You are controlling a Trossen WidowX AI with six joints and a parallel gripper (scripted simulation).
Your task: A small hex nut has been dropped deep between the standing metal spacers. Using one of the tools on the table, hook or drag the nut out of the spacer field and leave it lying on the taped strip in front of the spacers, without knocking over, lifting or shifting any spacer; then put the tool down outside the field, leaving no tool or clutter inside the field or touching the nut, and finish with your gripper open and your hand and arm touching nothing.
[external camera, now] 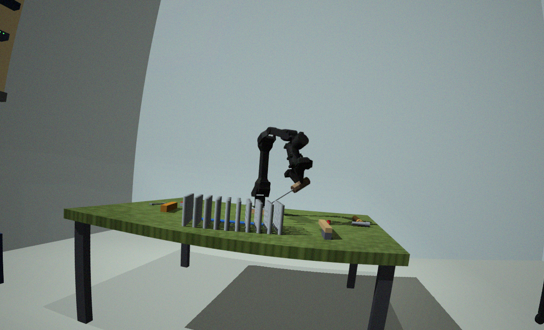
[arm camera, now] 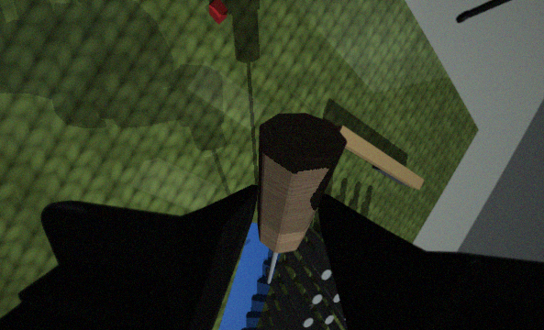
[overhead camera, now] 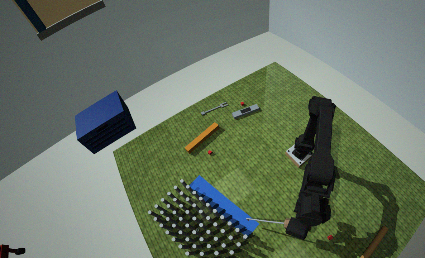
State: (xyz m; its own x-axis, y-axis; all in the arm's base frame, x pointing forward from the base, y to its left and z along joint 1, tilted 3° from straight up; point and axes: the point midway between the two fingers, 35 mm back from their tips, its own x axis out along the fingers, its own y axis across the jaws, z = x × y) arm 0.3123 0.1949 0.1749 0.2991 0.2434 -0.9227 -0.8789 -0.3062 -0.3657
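My gripper (overhead camera: pixel 290 224) (external camera: pixel 298 184) (arm camera: pixel 288 196) is shut on the wooden handle of a thin metal hook tool (overhead camera: pixel 267 221) (external camera: pixel 282 195) (arm camera: pixel 294 197). It holds the tool in the air, right of the spacer field. The rod slopes down from the handle; in the top view its tip overlaps the right end of the blue taped strip (overhead camera: pixel 225 201) (external camera: pixel 232 222) (arm camera: pixel 244 275). The metal spacers (overhead camera: pixel 200 211) (external camera: pixel 187 210) (arm camera: pixel 316 299) stand upright in rows. A small ring that looks like the nut (overhead camera: pixel 196 228) shows faintly deep between them; it is not discernible in the other views.
An orange bar (overhead camera: pixel 202 137) (external camera: pixel 169 206), a grey level (overhead camera: pixel 246 110) and a forked grey tool (overhead camera: pixel 214 108) lie beyond the strip. Small red cubes (overhead camera: pixel 209 152) (arm camera: pixel 217 11) are scattered about. A wood-topped block (external camera: pixel 325 226) (arm camera: pixel 382 158) and a brown-handled tool (overhead camera: pixel 376 240) (external camera: pixel 356 219) lie right of the field.
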